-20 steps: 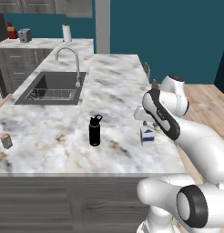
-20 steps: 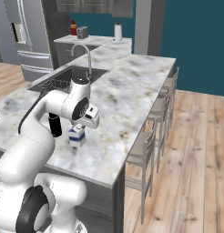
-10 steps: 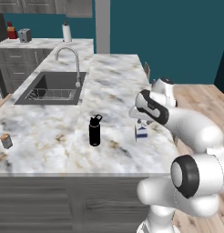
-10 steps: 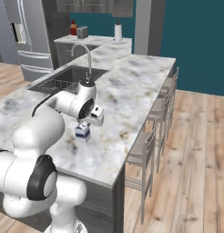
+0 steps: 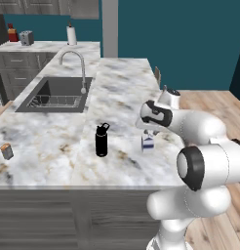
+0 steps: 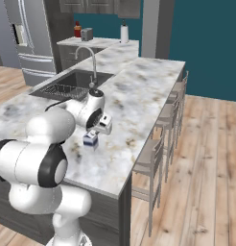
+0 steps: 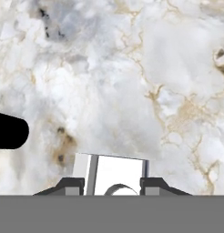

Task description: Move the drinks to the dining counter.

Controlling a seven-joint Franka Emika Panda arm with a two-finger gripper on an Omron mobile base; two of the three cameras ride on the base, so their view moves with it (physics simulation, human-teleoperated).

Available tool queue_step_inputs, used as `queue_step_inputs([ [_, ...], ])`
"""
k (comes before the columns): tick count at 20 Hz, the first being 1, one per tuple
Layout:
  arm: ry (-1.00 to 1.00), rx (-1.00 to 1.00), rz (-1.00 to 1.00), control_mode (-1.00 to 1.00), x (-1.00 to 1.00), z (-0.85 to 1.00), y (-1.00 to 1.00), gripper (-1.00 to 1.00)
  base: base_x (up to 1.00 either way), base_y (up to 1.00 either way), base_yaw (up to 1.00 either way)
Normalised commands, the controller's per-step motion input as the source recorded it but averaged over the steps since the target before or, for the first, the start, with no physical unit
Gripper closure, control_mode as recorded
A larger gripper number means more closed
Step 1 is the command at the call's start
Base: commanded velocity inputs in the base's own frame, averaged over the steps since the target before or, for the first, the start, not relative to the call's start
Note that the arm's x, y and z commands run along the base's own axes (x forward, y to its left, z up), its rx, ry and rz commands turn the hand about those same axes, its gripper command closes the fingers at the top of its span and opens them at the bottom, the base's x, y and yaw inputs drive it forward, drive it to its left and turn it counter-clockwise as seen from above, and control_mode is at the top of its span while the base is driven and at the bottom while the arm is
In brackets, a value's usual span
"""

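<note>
In the left base view, the white arm reached over the long white-grey marble counter with brown veins (image 5: 117, 83), and its two-finger gripper (image 5: 148, 132) sat directly over a small blue-and-white carton (image 5: 148, 142) near the counter's right edge, towards the front. A tall black bottle with a cap loop (image 5: 101, 140) stood upright to the carton's left, well apart from it, about midway along the front part of the surface. A tiny orange drink container (image 5: 7, 151) stood close to the front left corner. A dark recessed sink (image 5: 56, 94) with a curved steel tap (image 5: 75, 66) lay further back on the left side. In the right base view, the gripper (image 6: 93, 133) held the carton (image 6: 90, 140) by its top and carried it just above the marble (image 6: 139, 91), a little inside the edge lined with pale wooden stools (image 6: 160, 153); the sink (image 6: 72, 84) lay behind the arm. In the hand view, the two dark fingertips (image 7: 68, 185) pressed against opposite sides of the carton's white top (image 7: 114, 175), pinching it, with veined marble (image 7: 145, 68) beyond and the rounded black end of the bottle (image 7: 10, 131) poking in from the left.
</note>
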Motion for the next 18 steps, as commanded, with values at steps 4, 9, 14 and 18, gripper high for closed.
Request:
queue_step_inputs([
  [4,-0.04,0.01,0.0,-1.0,0.22,-0.34,0.0,1.0,0.0,0.0,0.0],
  [9,-0.04,0.01,0.0,-1.0,0.14,-0.29,0.0,1.0,0.0,0.0,0.0],
  [14,0.0,0.01,0.0,-1.0,0.03,-0.22,0.0,1.0,0.0,0.0,0.0],
  [18,-0.01,0.0,0.01,-1.0,0.01,-0.19,0.0,1.0,0.0,0.0,0.0],
])
